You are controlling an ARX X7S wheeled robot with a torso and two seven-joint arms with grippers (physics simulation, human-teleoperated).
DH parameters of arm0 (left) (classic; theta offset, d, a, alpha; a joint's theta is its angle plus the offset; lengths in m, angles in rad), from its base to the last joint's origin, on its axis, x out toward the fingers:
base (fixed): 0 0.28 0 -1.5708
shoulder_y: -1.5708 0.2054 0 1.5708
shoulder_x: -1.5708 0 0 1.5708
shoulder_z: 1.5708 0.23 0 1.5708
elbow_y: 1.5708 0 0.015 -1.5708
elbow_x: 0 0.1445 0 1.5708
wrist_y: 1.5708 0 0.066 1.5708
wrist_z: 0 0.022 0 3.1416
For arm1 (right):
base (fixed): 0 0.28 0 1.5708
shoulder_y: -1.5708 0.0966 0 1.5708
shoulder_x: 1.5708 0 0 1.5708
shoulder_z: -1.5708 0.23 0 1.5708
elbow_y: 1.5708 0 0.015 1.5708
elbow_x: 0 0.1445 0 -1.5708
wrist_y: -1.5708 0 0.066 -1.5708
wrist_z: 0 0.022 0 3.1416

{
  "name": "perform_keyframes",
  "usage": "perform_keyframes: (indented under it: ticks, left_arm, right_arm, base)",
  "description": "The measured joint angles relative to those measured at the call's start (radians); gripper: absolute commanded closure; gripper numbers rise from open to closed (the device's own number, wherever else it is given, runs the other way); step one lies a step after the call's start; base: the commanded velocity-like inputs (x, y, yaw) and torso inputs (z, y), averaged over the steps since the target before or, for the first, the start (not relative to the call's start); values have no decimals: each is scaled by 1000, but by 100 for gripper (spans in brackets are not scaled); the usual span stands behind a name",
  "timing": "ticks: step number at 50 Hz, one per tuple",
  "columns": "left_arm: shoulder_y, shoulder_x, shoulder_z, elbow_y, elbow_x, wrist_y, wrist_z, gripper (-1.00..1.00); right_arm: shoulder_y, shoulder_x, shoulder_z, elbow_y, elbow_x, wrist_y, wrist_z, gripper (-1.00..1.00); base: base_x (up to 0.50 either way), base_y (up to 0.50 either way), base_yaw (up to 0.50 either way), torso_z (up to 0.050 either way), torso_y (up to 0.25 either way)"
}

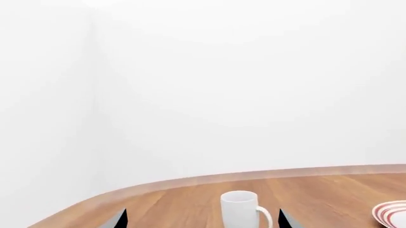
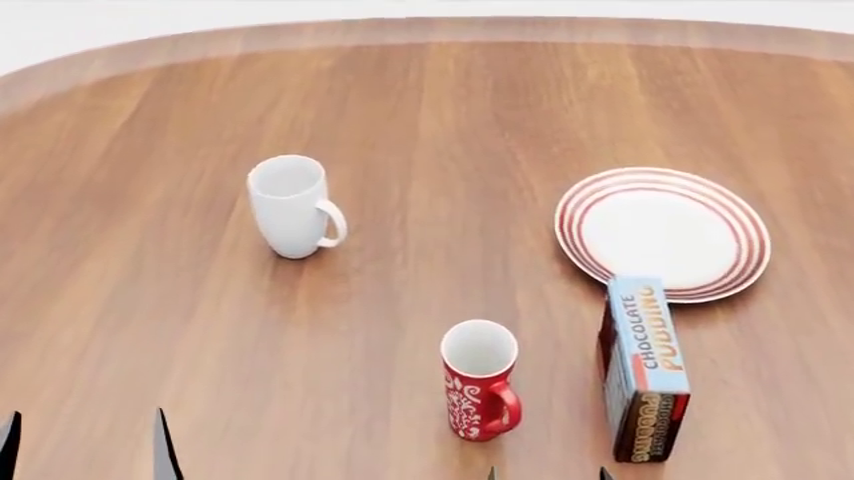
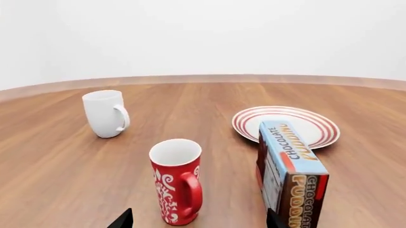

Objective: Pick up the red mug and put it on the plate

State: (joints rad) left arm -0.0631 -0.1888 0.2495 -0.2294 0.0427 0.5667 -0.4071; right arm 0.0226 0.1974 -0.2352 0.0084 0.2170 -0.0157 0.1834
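The red mug (image 2: 478,381) with white swirls stands upright on the wooden table, handle toward the front right; it also shows in the right wrist view (image 3: 177,181). The plate (image 2: 663,232) with red rings lies at the back right, empty, and shows in the right wrist view (image 3: 312,128) and at the edge of the left wrist view (image 1: 391,213). My right gripper (image 3: 199,219) is open, its fingertips still well short of the red mug, which stands ahead of them. My left gripper (image 2: 86,445) is open and empty at the front left, facing the white mug.
A plain white mug (image 2: 292,206) stands at the back left, also in the left wrist view (image 1: 242,208). A chocolate pudding box (image 2: 645,366) stands upright right of the red mug, in front of the plate. The table's curved far edge (image 1: 190,180) meets a white wall.
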Motion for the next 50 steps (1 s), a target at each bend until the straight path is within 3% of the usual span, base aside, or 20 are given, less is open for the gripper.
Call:
perform_keyframes:
  ticks: [50]
  left_arm:
    - [-5, -18, 27, 1, -17, -1, -18, -100]
  right_arm:
    - [6, 18, -23, 4, 19, -6, 16, -100]
  base:
    - [203, 0, 0, 0, 0]
